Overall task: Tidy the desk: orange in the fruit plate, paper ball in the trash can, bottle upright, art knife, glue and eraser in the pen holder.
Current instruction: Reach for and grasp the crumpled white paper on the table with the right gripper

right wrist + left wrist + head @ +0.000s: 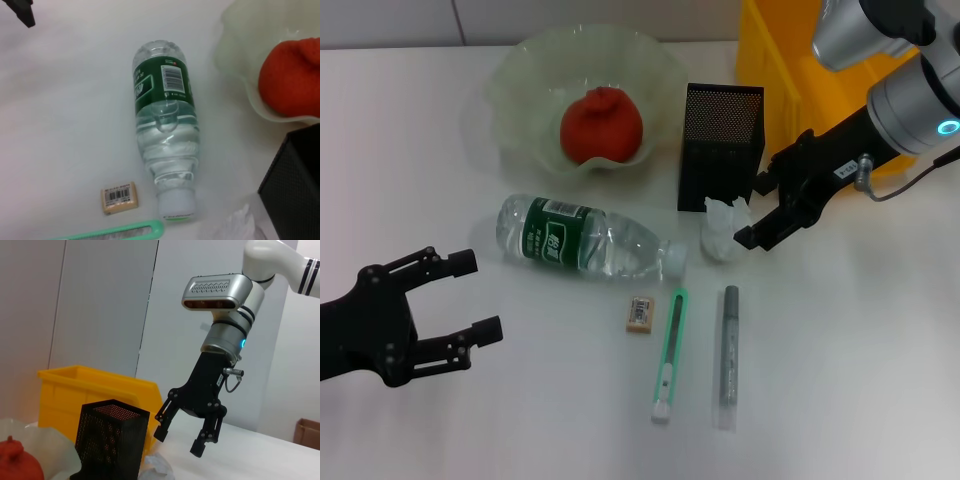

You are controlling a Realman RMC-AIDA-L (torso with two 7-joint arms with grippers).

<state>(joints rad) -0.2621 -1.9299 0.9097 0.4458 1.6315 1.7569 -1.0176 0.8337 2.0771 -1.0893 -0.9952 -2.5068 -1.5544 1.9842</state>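
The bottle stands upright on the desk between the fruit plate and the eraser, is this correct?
Not quite. The bottle lies on its side, cap toward the paper ball, as the head view shows. It is indeed between the fruit plate and the eraser.

The orange (601, 125) sat in the fruit plate (520, 75). The bottle (585, 238) lay flat before the plate. The paper ball (723, 230) touched the pen holder (720, 145), beside the trash can (770, 50).
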